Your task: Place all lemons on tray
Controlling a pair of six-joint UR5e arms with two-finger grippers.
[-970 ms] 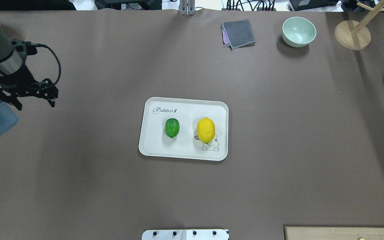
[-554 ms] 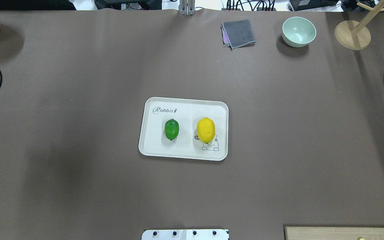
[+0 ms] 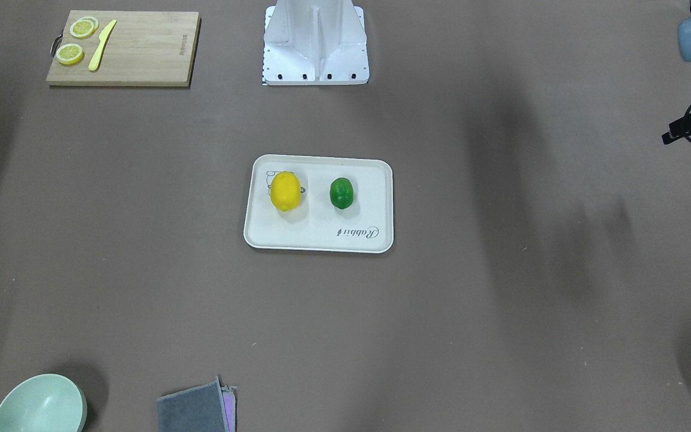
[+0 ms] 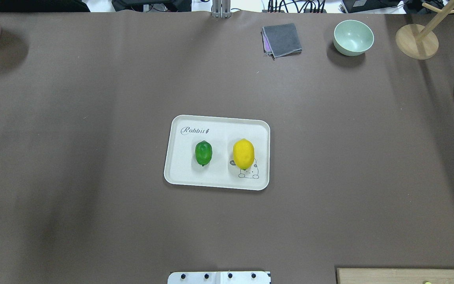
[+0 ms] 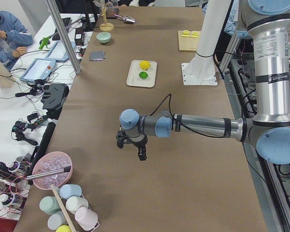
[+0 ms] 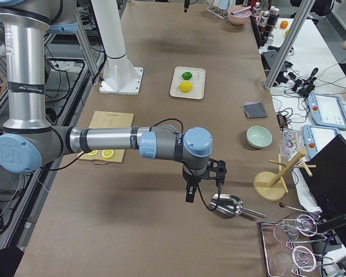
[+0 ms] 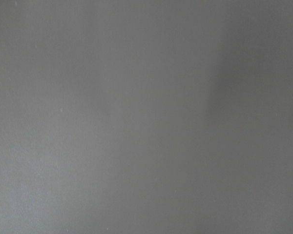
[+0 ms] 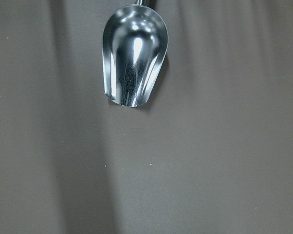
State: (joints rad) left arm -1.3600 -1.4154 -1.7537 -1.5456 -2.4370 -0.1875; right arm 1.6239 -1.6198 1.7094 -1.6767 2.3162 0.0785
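We log yellow lemon (image 4: 243, 154), green lemon (image 4: 203, 152), apart on tray (image 4: 179, 173), desk (image 4: 93, 205) centre; left gripper (image 5: 130, 151), right gripper (image 6: 203, 191): both spread.

Silver-grey tubular arms (image 5: 203, 126), pale blue joint caps (image 5: 129, 118), black left end effector (image 5: 130, 149), black cable (image 5: 170, 96)

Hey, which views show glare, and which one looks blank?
Right wrist view: a bright glare streak runs down the metal scoop. Left wrist view: only plain grey-brown table surface, no detail. Overhead view: the mint bowl casts a soft dark shadow beside it.
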